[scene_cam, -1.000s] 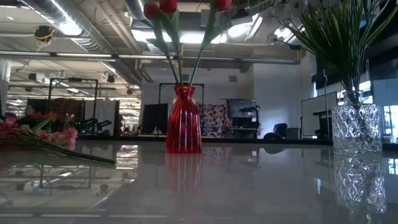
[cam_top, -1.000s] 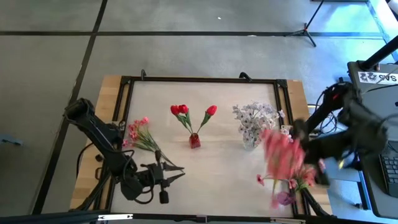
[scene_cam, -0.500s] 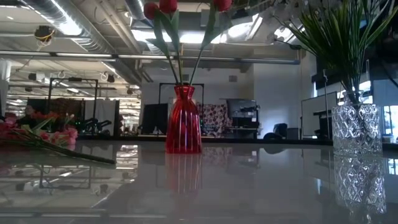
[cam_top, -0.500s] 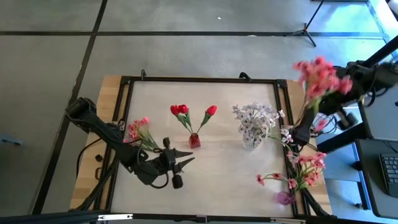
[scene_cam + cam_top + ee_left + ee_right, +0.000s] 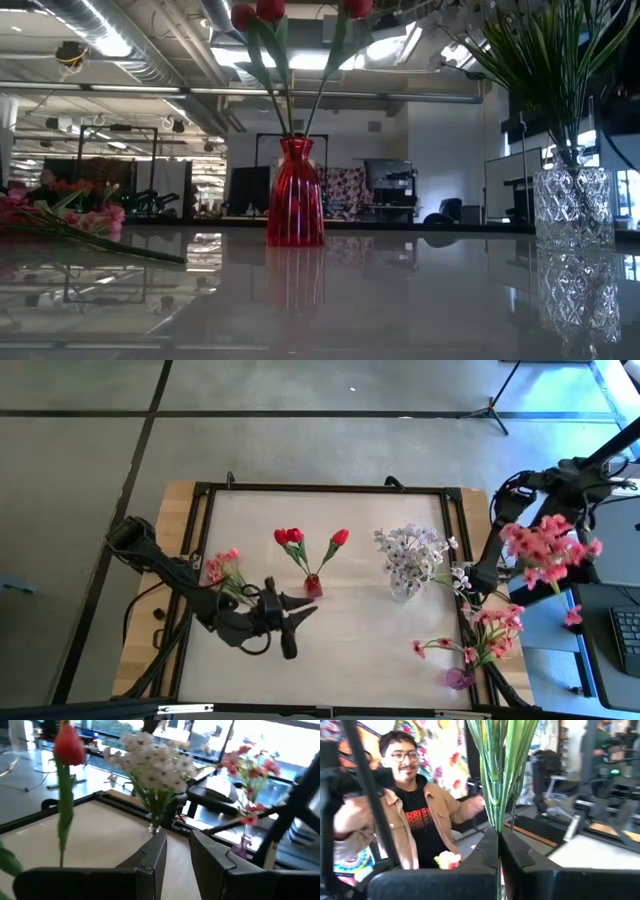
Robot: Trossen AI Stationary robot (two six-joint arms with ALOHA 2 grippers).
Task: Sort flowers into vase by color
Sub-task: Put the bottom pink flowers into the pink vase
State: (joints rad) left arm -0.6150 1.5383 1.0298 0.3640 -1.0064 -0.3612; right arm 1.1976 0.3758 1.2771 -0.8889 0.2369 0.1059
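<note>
I am holding a pink blossom spray (image 5: 545,545) off the bench (image 5: 340,635), out past its right edge and well to the right of the red vase (image 5: 313,586). My right fingers (image 5: 499,851) are pressing together on its green stems (image 5: 501,765). Beyond them a person (image 5: 415,827) in a tan jacket is facing me; the red writing on the black shirt is too blurred to read.

My left fingers (image 5: 297,615) are hovering high over the bench just left of and in front of the red vase, spread a little apart with nothing between them.

The red vase is carrying three red tulips (image 5: 297,538). To its right the clear vase (image 5: 402,586) is carrying white sprigs (image 5: 410,550). Farther right, near the bench's front corner, a purple vase (image 5: 458,678) is carrying pink sprays (image 5: 490,628). Left of the red vase, more pink flowers (image 5: 222,570) are lying flat.
</note>
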